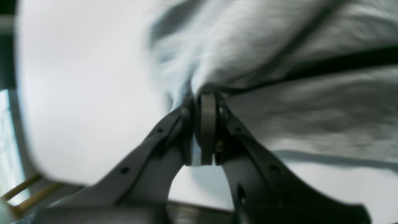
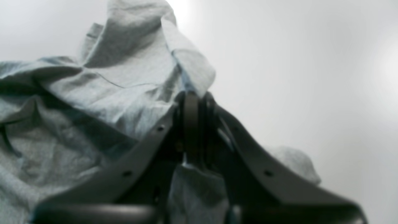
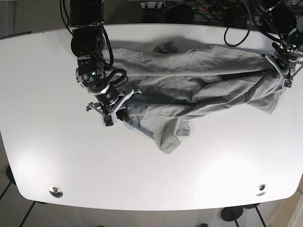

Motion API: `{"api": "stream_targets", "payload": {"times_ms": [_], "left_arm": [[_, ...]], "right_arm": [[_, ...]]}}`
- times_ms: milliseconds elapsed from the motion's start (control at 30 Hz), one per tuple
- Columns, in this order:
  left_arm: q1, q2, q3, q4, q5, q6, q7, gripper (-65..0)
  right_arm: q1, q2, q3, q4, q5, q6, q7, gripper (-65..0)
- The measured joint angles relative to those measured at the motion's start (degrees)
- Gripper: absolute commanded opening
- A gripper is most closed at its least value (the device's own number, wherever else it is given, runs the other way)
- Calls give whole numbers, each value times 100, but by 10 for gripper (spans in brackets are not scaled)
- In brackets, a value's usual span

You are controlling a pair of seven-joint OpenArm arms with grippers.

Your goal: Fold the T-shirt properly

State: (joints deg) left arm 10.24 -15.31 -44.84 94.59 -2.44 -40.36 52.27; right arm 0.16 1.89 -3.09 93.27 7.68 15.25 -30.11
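With both the left tool (image 3: 282, 71) and right tool (image 3: 115, 111) clenched on opposite ends of the rumpled grey cotton T-shirt (image 3: 199, 90) lying across the white bench (image 3: 47, 142), you should pull apart evenly to flatten it.

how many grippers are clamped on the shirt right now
2. The right gripper pinches the T-shirt at its edge on the base view's left; the left gripper pinches it at the far right end.
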Motion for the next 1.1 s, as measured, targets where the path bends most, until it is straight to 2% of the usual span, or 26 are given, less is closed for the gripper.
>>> {"api": "stream_targets", "payload": {"times_ms": [200,233,333,400,633,700,733,767,800,900,1033,1100], "left_arm": [[-7,-28,-11,0,46,2,0,-629],[-4,-28,-11,-4,48,2,0,-586],[-9,-31,-26,-7,48,2,0,-393],[-7,-26,-42,-7,48,2,0,-363],[-11,-42,-4,-173,46,2,-15,-382],[-76,-46,0,-376,72,2,-15,-472],[-151,-46,0,-483,76,4,-2,-564],[-188,-55,2,-538,70,4,-24,-622],[-214,-122,20,-612,42,0,-66,-650],[-269,-234,92,-577,81,4,-24,-643],[-323,-221,111,1034,24,2,-4,-643],[-374,-234,140,1416,13,2,-66,-644]], "right_arm": [[61,2,-2,0,0,0,26,-629],[63,0,-2,0,2,-2,28,-629],[57,2,-2,0,2,-2,28,-629],[42,2,-2,0,2,0,28,-629],[31,2,0,-146,0,-15,31,-629],[35,0,2,-146,0,-15,35,-629],[35,2,2,-146,2,-15,33,-629],[37,2,2,-146,2,-15,35,-629],[48,2,2,-146,2,-15,31,-629],[122,0,4,-146,0,-17,42,-631],[-33,0,4,647,4,-11,4,-631],[-26,66,2,931,0,-17,-44,-631]]}}
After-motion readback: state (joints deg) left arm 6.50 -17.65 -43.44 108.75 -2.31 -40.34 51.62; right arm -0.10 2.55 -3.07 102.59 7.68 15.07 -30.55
